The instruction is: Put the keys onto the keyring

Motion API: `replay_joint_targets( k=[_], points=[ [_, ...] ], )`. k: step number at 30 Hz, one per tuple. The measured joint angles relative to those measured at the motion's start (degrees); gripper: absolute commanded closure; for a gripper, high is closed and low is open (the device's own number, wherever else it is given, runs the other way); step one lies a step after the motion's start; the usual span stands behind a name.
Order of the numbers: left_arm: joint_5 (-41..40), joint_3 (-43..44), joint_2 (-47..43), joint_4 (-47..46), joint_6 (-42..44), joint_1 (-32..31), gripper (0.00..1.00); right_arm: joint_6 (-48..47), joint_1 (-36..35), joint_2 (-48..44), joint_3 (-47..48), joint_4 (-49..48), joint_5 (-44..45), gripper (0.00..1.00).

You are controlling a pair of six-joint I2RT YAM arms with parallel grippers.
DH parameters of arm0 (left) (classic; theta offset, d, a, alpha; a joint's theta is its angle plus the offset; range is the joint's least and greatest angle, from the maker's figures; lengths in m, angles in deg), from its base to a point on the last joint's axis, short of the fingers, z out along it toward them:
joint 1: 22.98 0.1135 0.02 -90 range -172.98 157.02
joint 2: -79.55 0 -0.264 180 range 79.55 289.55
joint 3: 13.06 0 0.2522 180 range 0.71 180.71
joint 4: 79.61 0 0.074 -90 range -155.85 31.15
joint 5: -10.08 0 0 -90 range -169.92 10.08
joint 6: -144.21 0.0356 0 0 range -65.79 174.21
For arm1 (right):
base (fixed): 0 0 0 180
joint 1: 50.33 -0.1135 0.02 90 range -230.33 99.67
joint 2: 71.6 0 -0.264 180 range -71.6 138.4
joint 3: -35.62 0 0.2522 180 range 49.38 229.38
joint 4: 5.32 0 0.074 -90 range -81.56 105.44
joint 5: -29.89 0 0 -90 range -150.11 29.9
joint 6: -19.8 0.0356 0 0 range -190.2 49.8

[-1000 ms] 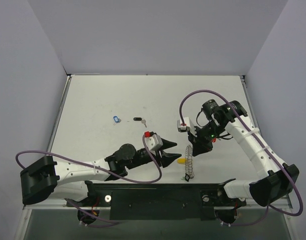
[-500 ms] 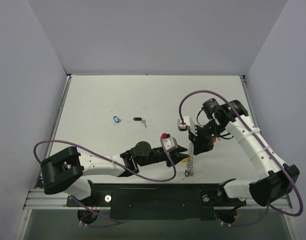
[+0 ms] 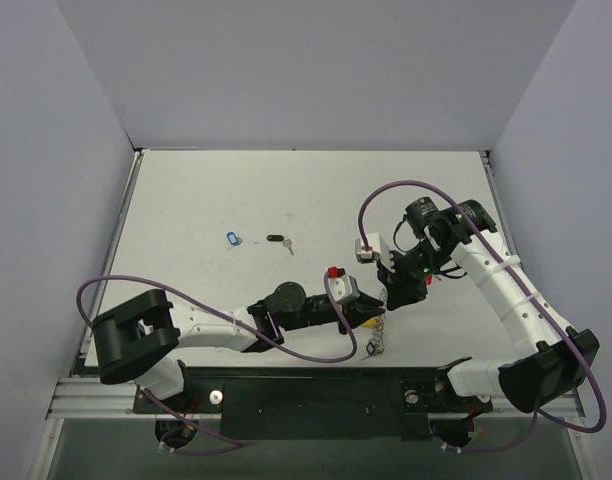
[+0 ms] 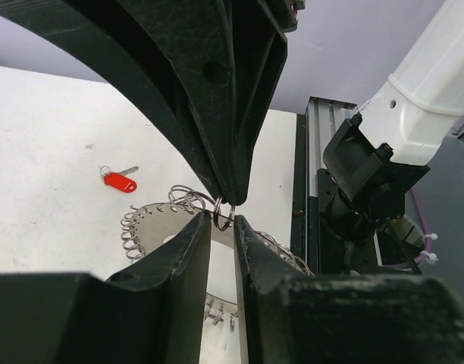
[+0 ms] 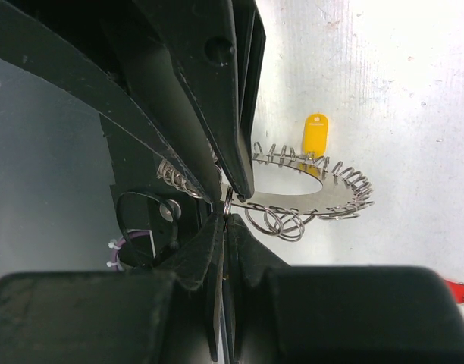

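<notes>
Steadying the keyring [image 5: 330, 197] at five o'clock above the counter [image 3: 216, 190], pinching its rim loops [image 5: 281, 221] in left end effector [image 4: 223, 214] and right end effector [image 5: 227, 203]; probably needing the nearby yellow key [image 5: 315, 130] fetched next.

Ring: silver-grey flat metal keyring [image 5: 330, 194]
Tags: yellow plastic key tag [image 5: 315, 133]; red plastic key tag [image 4: 120, 180]; blue plastic key tag [image 3: 233, 239]
Table: plain white tabletop [image 3: 206, 200]

Left arm [image 3: 221, 335] stretched out low towards the right, left gripper [image 3: 372, 317] almost tip to tip with the right gripper [image 3: 391, 302]. Right arm [image 3: 506, 290] bent, wrist angled down. Right jaws pinched together, left jaws still closing.
</notes>
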Motion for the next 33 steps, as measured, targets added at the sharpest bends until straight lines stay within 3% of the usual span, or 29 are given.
replay_joint_targets(
  k=[2,3,6,10,12,13,15,17,24,29,33],
  points=[
    [0.3,0.2,0.5,-0.1,-0.1,0.0,0.77,-0.3,0.0,0.0,0.0,0.1,0.0,1.0],
    [0.4,0.2,0.6,-0.2,-0.1,0.0,0.86,-0.4,0.0,0.0,0.0,0.2,-0.1,1.0],
    [0.7,0.2,1.1,-0.7,-0.5,0.0,0.99,-0.8,0.0,0.0,0.0,0.6,-0.1,1.0],
    [0.9,0.3,1.2,-0.9,-1.0,0.0,1.0,-1.1,0.0,0.0,0.0,1.2,0.0,1.0],
    [0.9,0.3,1.2,-0.9,-1.2,0.0,1.0,-1.3,0.0,0.0,0.0,1.2,-0.1,0.91],
    [0.9,0.3,1.2,-0.9,-1.3,0.0,1.0,-1.3,0.0,0.0,0.0,1.2,-0.1,0.74],
    [0.5,0.2,1.2,-1.3,-1.8,0.0,1.0,-1.2,0.5,0.0,0.0,1.2,-0.7,0.57],
    [-0.3,-0.9,1.0,-3.1,-2.7,0.0,1.0,-2.1,2.2,-0.2,0.0,1.3,-3.1,0.5],
    [-4.1,-9.3,-3.2,-11.1,-6.5,0.0,1.0,-15.6,12.9,-4.6,-0.7,0.9,-14.0,0.42],
    [-6.4,-11.0,-6.0,-14.6,-8.5,-0.1,1.0,-30.0,13.2,-11.5,-7.9,1.9,-22.2,0.43],
    [-7.2,-11.0,-6.4,-16.3,-9.0,-0.1,1.0,-35.6,13.2,-11.2,-9.1,2.5,-25.5,0.48]
  ],
)
